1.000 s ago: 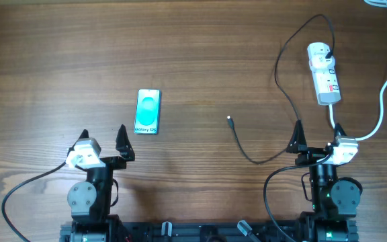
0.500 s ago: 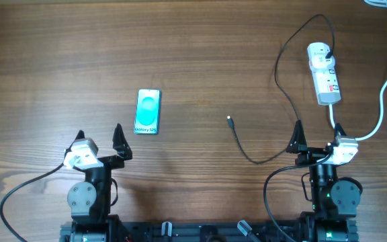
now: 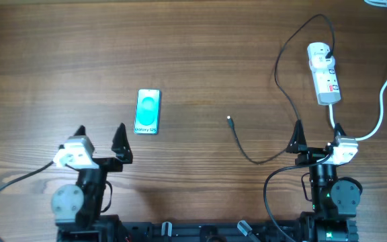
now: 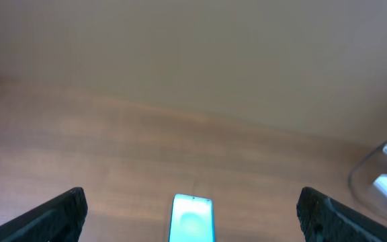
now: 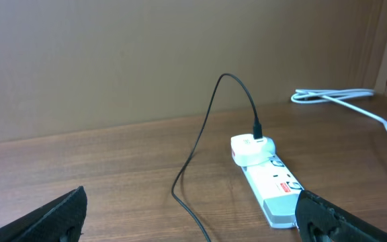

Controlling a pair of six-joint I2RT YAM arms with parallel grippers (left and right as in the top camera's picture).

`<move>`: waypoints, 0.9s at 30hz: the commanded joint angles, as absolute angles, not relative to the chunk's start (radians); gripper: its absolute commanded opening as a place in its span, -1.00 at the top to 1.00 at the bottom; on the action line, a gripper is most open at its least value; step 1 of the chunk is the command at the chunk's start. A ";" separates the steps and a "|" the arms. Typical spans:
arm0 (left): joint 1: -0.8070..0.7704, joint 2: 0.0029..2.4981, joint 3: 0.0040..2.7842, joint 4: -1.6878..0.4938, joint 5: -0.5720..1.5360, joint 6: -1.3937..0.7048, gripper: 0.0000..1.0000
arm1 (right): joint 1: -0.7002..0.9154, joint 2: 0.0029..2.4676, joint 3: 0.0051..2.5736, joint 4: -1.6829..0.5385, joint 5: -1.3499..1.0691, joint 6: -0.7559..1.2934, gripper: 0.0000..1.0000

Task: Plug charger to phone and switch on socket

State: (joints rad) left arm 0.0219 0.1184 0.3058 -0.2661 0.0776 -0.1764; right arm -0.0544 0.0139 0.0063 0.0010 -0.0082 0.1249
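The left gripper point(image 3: 100, 131) is open wide and holds nothing. The phone point(image 3: 148, 112) lies flat on the table point(image 3: 52, 54) just beyond it. The right gripper point(image 3: 318, 128) is open wide and empty. The charger point(image 3: 276, 74) is plugged into the socket point(image 3: 323, 75) at the far right, and its tip lies loose, well apart from the phone

2 black arms point(image 3: 89, 180), white wrist housings point(image 3: 74, 152)

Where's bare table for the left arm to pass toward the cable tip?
Bare table lies between the phone and the charger tip, and left of the phone. Crowded on the right: charger loop, socket, white cord.
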 commanded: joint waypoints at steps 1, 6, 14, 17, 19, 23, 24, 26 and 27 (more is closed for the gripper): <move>0.030 0.302 0.516 -0.299 0.094 -0.160 -0.99 | -0.059 0.010 0.005 0.004 -0.025 0.105 -0.99; 0.030 0.645 0.878 -0.452 0.179 -0.105 -1.00 | -0.059 0.010 0.005 0.004 -0.025 0.105 -0.99; 0.030 1.091 1.248 -0.762 0.246 -0.104 -1.00 | -0.059 0.010 0.005 0.004 -0.025 0.105 -1.00; 0.016 1.209 1.250 -0.788 0.284 -0.104 -1.00 | -0.059 0.010 0.005 0.004 -0.025 0.105 -0.99; 0.012 1.267 1.250 -0.791 0.284 -0.104 -1.00 | -0.059 0.010 0.005 0.004 -0.025 0.105 -0.99; 0.010 1.423 1.250 -0.844 0.300 -0.111 -1.00 | -0.059 0.010 0.005 0.004 -0.025 0.105 -0.99; 0.004 1.449 1.250 -0.858 0.303 -0.106 -1.00 | -0.059 0.010 0.005 0.004 -0.025 0.105 -0.99; -0.036 1.511 1.249 -0.900 0.274 0.002 -1.00 | -0.059 0.010 0.005 0.004 -0.025 0.105 -0.99; -0.059 1.534 1.249 -0.906 0.231 0.004 -1.00 | -0.059 0.010 0.005 0.004 -0.025 0.105 -0.99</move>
State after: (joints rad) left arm -0.0002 1.4693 1.2346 -0.8814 0.2741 -0.0948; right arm -0.0544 0.0147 0.0063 0.0002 -0.0086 0.1249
